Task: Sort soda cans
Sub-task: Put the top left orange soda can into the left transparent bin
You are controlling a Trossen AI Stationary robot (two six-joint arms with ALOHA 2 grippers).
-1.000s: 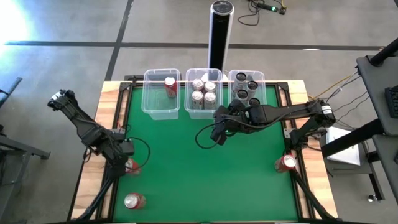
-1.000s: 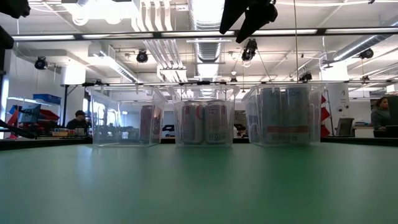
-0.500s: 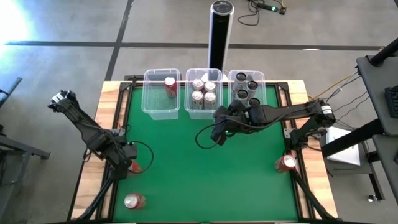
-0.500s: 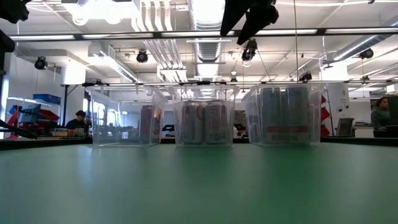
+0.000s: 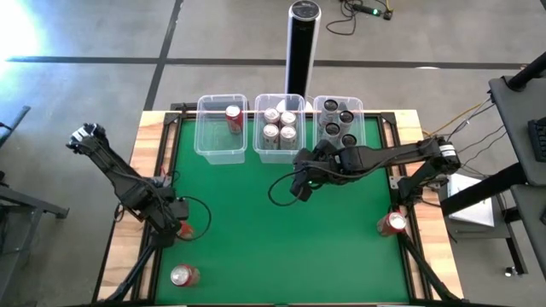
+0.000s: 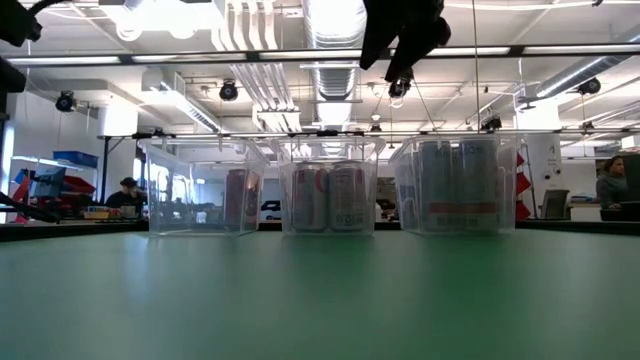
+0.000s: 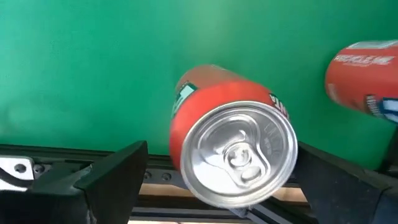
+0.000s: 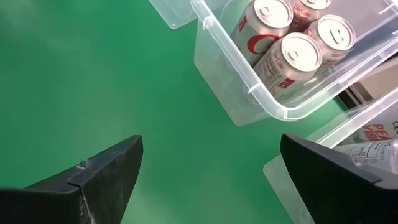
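Note:
A red soda can [image 7: 233, 149] stands upright on the green mat near the table's left edge. My left gripper [image 5: 173, 220] is open above it, with one finger on either side of the can and a gap showing. A second red can [image 5: 183, 275] stands nearer the front edge, and a third [image 5: 392, 223] stands at the right edge. My right gripper [image 8: 211, 149] is open and empty. It hangs over the mat in front of the middle tub [image 5: 280, 147], which holds several silver cans [image 8: 292, 56].
Three clear tubs stand in a row at the far edge. The left tub [image 5: 213, 141] holds one red can [image 5: 233, 115], and the right tub [image 5: 360, 115] holds dark cans. A tall black post [image 5: 302, 34] rises behind them. A cable [image 5: 281, 189] loops below my right gripper.
My left gripper has moved toward the table's near edge and down over the red can, which now sits between its open fingers. The can has not moved.

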